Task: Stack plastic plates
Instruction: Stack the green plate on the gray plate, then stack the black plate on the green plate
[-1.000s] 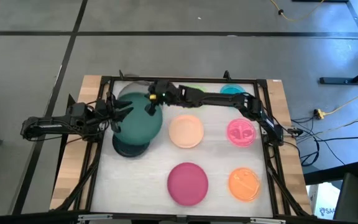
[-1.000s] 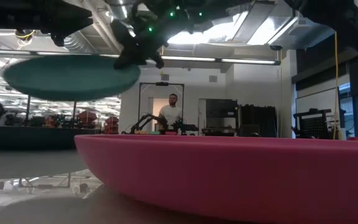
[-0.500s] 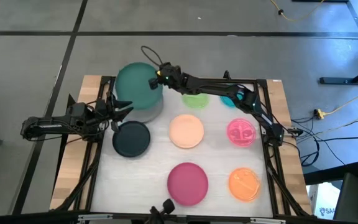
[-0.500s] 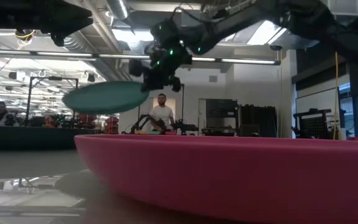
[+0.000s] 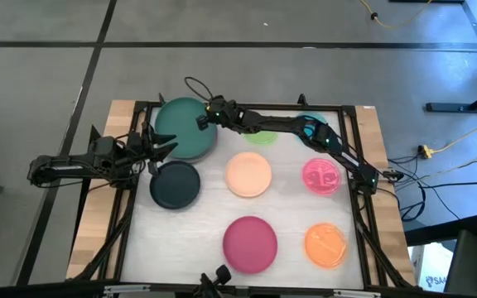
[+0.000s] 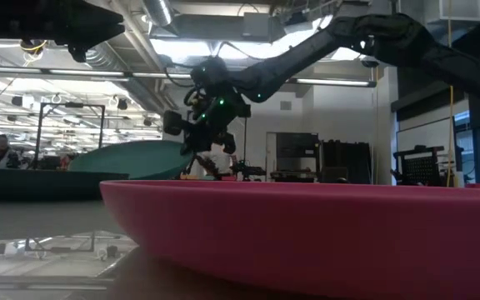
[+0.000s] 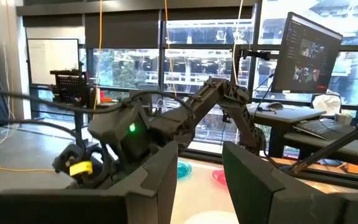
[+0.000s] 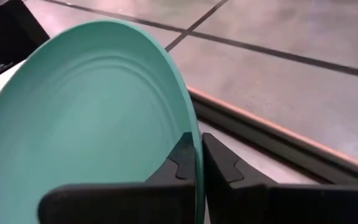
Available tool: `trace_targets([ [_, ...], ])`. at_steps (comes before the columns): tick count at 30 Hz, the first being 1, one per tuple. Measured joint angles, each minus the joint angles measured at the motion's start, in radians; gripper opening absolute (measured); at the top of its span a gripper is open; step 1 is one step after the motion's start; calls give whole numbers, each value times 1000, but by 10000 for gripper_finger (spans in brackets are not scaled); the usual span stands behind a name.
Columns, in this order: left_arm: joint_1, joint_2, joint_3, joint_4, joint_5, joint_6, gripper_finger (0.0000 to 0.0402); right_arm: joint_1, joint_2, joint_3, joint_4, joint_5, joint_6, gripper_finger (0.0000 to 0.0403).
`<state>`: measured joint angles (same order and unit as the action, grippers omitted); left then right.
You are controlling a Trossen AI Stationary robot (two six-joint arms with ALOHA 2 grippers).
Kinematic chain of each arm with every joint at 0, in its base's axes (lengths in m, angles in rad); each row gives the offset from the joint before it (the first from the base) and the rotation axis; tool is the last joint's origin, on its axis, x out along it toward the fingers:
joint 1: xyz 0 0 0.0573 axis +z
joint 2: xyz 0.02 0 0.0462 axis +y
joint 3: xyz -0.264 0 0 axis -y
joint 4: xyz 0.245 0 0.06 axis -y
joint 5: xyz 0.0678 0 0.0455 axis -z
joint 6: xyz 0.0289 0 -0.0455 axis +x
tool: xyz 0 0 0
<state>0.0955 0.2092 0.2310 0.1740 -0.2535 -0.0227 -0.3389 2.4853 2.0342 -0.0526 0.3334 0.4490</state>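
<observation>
The large teal plate (image 5: 182, 128) sits at the table's far left corner, tilted in the low view (image 6: 132, 158). It covers the grey plate, which I cannot make out. My right gripper (image 5: 206, 122) is shut on its rim. My left gripper (image 5: 166, 147) waits open just left of the black plate (image 5: 175, 184). Flat on the table lie the peach plate (image 5: 248, 175), magenta plate (image 5: 251, 243), orange plate (image 5: 325, 244) and pink plate (image 5: 322, 176). The right arm partly hides the green plate (image 5: 261, 136) and cyan plate (image 5: 311, 121). My right gripper pinches the teal plate's rim (image 8: 191, 134) on its right side, one finger (image 8: 180, 160) on the hollow upper face and the other (image 8: 221, 165) underneath. The fingers reach in from the table's right. The plate tilts, with the held side higher and its left side low (image 6: 82, 165).
A dark frame (image 5: 247, 106) runs round the white work mat, with wooden table edges outside it. The right arm (image 5: 305, 132) stretches across the far edge. The magenta plate (image 6: 307, 233) fills the low view's foreground. People and desks show in the room beyond.
My right gripper has carried the teal plate from above the black plate toward the far edge, then lowered it at the far left corner. The plate was level and high; it is now low and tilted. The black plate is uncovered.
</observation>
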Motion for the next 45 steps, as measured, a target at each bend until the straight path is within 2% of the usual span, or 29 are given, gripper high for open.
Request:
trace_targets([
  [10,0,0,0,0,0,0,121,1,1,0,-15,12,0,5],
  [20,0,0,0,0,0,0,121,1,1,0,-23,-12,-13,99],
  [25,0,0,0,-2,1,0,121,1,1,0,-30,-23,-65,124],
  [30,0,0,0,-24,23,0,121,8,-18,-1,-61,-96,-167,126],
  [39,0,58,0,-45,122,-41,121,125,-169,0,-263,-81,-479,127],
  [45,-44,172,0,-50,166,-111,121,225,-241,0,-342,-56,-571,127],
])
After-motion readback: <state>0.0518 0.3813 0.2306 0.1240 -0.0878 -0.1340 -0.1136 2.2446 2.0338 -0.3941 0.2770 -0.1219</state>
